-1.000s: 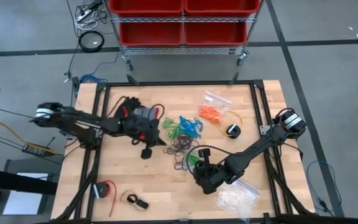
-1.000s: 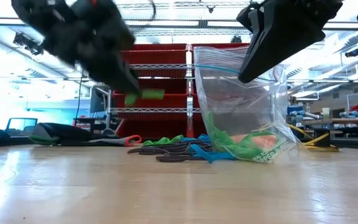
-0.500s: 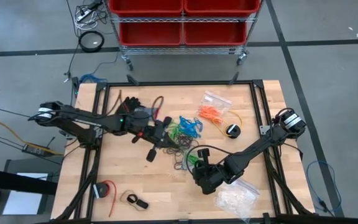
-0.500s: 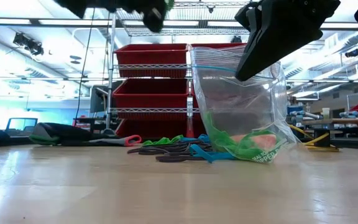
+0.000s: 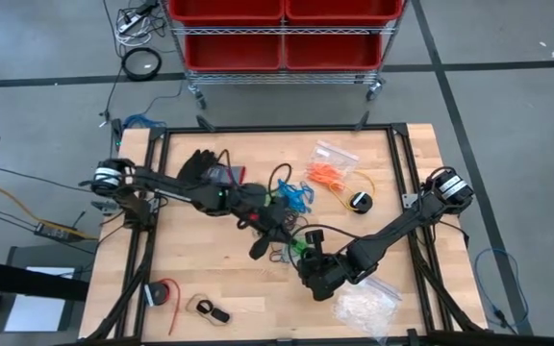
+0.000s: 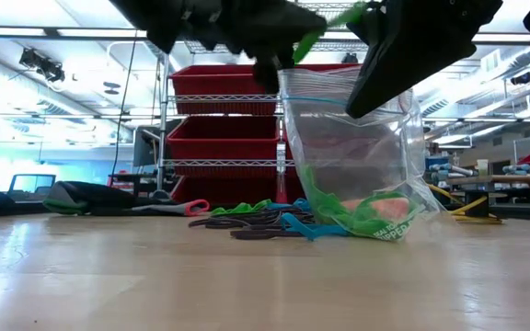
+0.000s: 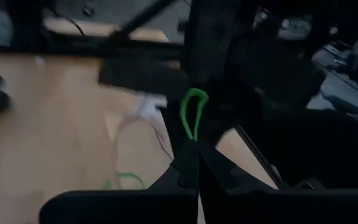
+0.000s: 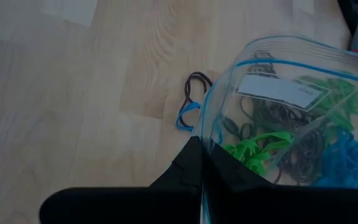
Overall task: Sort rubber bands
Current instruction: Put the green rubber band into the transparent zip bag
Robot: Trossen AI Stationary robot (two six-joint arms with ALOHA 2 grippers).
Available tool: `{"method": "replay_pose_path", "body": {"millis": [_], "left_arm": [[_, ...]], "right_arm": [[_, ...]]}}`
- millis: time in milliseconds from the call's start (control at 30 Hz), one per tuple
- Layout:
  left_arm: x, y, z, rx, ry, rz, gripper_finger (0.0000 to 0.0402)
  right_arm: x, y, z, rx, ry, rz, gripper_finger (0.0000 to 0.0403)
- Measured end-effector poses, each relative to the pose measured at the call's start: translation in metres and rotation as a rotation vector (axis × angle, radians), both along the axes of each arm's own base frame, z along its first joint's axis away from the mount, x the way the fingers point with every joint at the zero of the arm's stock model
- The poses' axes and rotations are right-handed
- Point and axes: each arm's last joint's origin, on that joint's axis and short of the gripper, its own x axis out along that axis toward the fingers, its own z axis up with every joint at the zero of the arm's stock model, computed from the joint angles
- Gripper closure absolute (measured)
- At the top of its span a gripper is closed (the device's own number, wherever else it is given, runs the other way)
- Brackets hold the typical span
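Green rubber, 1 thin loop (image 7: pixel 193 112), sticks up pinched between the shut tips of the left gripper (image 7: pixel 193 144), which reaches over the middle of the wooden table (image 5: pixel 200 279) above the loose rubber bands (image 5: pixel 282 223). Just beside it, the right gripper (image 8: pixel 202 148) is clamped on the rim of a clear bag (image 8: pixel 291 118) holding green bands.

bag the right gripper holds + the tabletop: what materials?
Bag: looks like thin clear plastic film, glossy; the green, blue and black rubber bands show through it, and a blue zip strip runs along its mouth. Tabletop: pale wood, matte, with visible grain and plank seams; possibly butcher block or laminate.
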Motion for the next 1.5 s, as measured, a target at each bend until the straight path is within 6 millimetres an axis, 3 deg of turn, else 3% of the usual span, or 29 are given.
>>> {"method": "replay_pose_path", "body": {"millis": [300,733,1000,1100,1267,1500], "left_arm": [[0.0,-0.006,-0.011,0.019,0.06,-0.007,0.0384],[-0.008,-0.004,0.008,0.108,-0.006,0.032,0.0215],[-0.053,0.022,0.047,0.446,0.072,0.341,0.0205],[-0.069,0.038,0.049,0.489,0.13,0.423,0.0205],[-0.087,0.071,0.017,0.486,0.236,0.513,0.0205],[-0.101,0.112,-0.035,0.299,0.233,0.566,0.0205]], "right_arm": [[0.0,0.0,0.0,-0.005,0.002,0.001,0.0403],[0.0,0.0,0.0,-0.004,0.0,-0.002,0.0403],[0.0,-0.001,0.0,-0.005,0.002,-0.003,0.0403],[0.001,-0.002,0.0,-0.005,0.002,-0.006,0.0403],[0.002,-0.004,0.0,-0.004,0.001,-0.013,0.0403],[0.004,-0.006,0.0,-0.001,-0.003,-0.023,0.0403]]}}
